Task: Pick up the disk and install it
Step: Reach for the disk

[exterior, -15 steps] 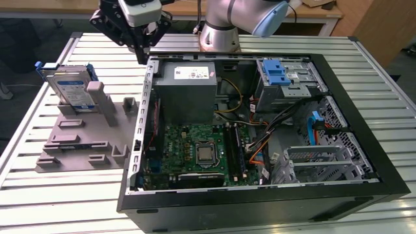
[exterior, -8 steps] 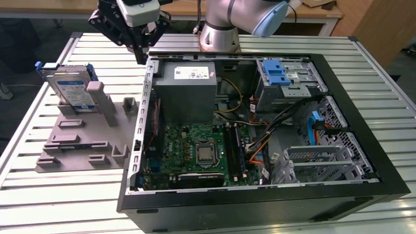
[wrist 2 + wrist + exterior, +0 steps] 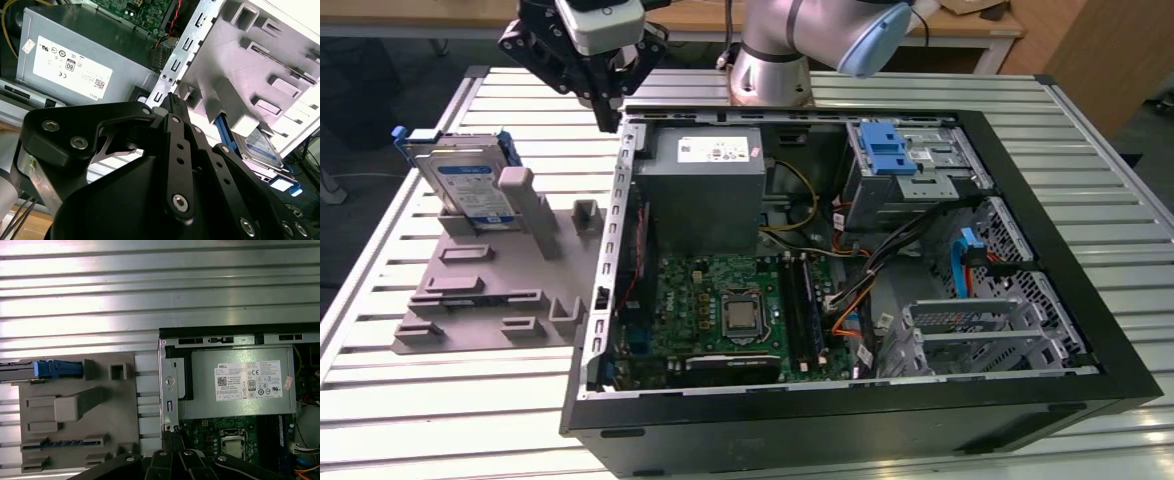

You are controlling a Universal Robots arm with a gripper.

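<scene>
In the second wrist view the black linkage of the gripper [image 3: 173, 102] and the grey holder [image 3: 260, 65] hide most of the disk [image 3: 263, 146], leaving a corner of its label. In the first wrist view the disk [image 3: 45, 369] runs off the picture's edge, seen edge-on, its face hidden, and the exterior view cuts off the arm [image 3: 781, 45]

The exterior view looks down across the desk [image 3: 454, 400]; both wrist views, closer in, share the power supply [image 3: 75, 60] [image 3: 240, 385].
</scene>
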